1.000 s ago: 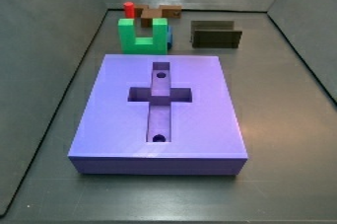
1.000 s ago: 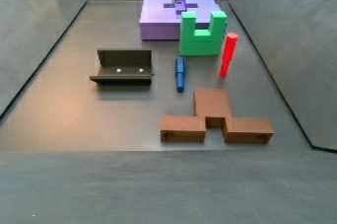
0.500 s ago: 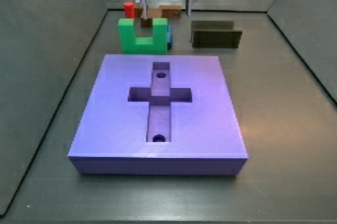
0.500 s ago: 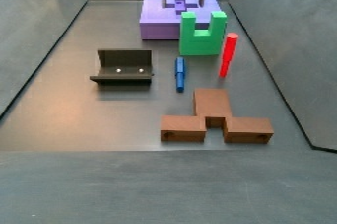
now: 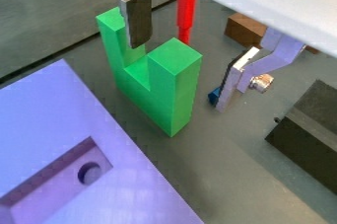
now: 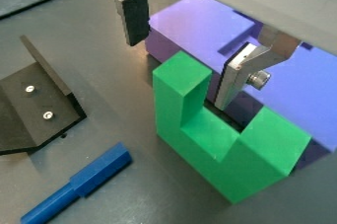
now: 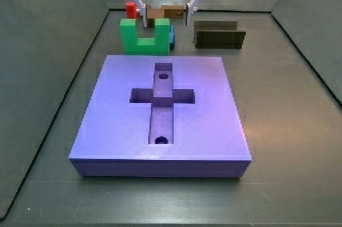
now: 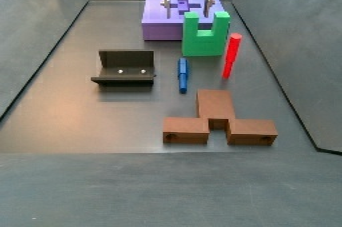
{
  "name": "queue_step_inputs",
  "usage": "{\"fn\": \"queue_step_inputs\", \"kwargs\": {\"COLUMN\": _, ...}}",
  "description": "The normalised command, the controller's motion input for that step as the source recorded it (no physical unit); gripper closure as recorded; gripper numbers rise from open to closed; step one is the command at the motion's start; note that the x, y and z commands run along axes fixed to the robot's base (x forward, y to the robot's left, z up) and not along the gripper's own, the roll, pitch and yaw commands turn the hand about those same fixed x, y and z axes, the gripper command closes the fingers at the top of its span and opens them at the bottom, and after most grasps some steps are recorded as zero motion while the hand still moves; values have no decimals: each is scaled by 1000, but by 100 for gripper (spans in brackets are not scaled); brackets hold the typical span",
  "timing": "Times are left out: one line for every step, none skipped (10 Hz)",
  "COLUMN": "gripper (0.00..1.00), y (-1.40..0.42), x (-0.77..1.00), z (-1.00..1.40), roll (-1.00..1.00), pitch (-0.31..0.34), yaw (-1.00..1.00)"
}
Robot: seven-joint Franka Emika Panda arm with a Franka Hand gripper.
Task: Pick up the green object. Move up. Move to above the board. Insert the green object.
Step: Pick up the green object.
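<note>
Nothing of the task is done yet. The board [image 7: 162, 109] lies bare, its cross recess unfilled. The green object [image 7: 144, 36] stands on the floor at the board's 11 o'clock in a side view, just beside its far edge, ungrasped. The gripper [image 6: 184, 33] hangs over the object, fingers open and astride one prong. Grasping, lifting, carrying and inserting all remain.

Even light throughout, soft shadows; naturally shaded colours; low resolution, edges soft; no glare.
</note>
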Motion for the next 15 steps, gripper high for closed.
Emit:
{"fn": "queue_step_inputs", "kwargs": {"gripper": 0, "y": 20, "x": -20, "z": -266, "roll": 24, "pitch": 0, "yaw": -157}}
{"fn": "queue_step_inputs", "kwargs": {"gripper": 0, "y": 20, "x": 0, "z": -311, "roll": 0, "pitch": 0, "yaw": -29}}
{"fn": "queue_step_inputs", "kwargs": {"gripper": 0, "y": 29, "x": 0, "z": -297, "roll": 27, "pitch": 0, "yaw": 0}}
{"fn": "queue_step_inputs", "kwargs": {"gripper": 0, "y": 51, "x": 0, "z": -243, "roll": 47, "pitch": 0, "yaw": 0}}
{"fn": "queue_step_inputs", "kwargs": {"gripper": 0, "y": 51, "x": 0, "z": -206, "roll": 51, "pitch": 0, "yaw": 0}}
{"fn": "queue_step_inputs", "kwargs": {"gripper": 0, "y": 0, "x": 0, "z": -146, "roll": 46, "pitch": 0, "yaw": 0}}
{"fn": "queue_step_inputs", "kwargs": {"gripper": 0, "y": 0, "x": 0, "z": -111, "roll": 59, "pitch": 0, "yaw": 0}}
{"fn": "queue_step_inputs", "kwargs": {"gripper": 0, "y": 0, "x": 0, "z": 0, "roll": 0, "pitch": 0, "yaw": 0}}
{"fn": "queue_step_inputs", "kwargs": {"gripper": 100, "y": 0, "x": 0, "z": 0, "roll": 0, "pitch": 0, "yaw": 0}}
{"fn": "queue_step_inputs", "kwargs": {"gripper": 100, "y": 0, "x": 0, "z": 0, "roll": 0, "pitch": 0, "yaw": 0}}
{"fn": "queue_step_inputs", "kwargs": {"gripper": 100, "y": 0, "x": 0, "z": 0, "roll": 0, "pitch": 0, "yaw": 0}}
{"fn": "queue_step_inputs", "kwargs": {"gripper": 100, "y": 0, "x": 0, "z": 0, "roll": 0, "pitch": 0, "yaw": 0}}
{"fn": "queue_step_inputs", "kwargs": {"gripper": 100, "y": 0, "x": 0, "z": 0, "roll": 0, "pitch": 0, "yaw": 0}}
{"fn": "queue_step_inputs", "kwargs": {"gripper": 100, "y": 0, "x": 0, "z": 0, "roll": 0, "pitch": 0, "yaw": 0}}
{"fn": "queue_step_inputs", "kwargs": {"gripper": 100, "y": 0, "x": 0, "z": 0, "roll": 0, "pitch": 0, "yaw": 0}}
